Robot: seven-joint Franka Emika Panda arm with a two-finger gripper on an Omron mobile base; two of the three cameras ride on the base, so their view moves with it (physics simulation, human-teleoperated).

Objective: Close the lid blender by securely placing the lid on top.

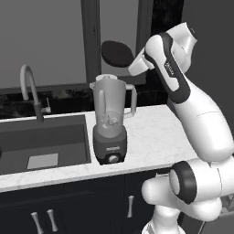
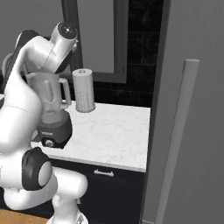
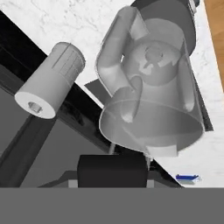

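The blender (image 1: 110,121) stands on the white marble counter (image 1: 155,137) just right of the sink: a clear jar with a side handle on a dark grey base with a front knob. Its mouth is uncovered. The lid (image 1: 116,53), a flat black disc, hangs tilted in the air above the jar's mouth and a little to its right. My gripper (image 1: 130,61) is shut on the lid's edge. In the hand view I look down into the open jar (image 3: 151,105), and the lid (image 3: 111,170) is a dark block at the bottom, between my fingers. The blender (image 2: 53,113) also stands partly behind my arm.
A sink (image 1: 45,146) with a curved faucet (image 1: 31,91) lies left of the blender. A paper towel roll (image 2: 83,89) stands against the back wall to the right of the jar. A tall grey cabinet side (image 2: 192,109) rises at the counter's right end. Window frame (image 1: 91,41) behind.
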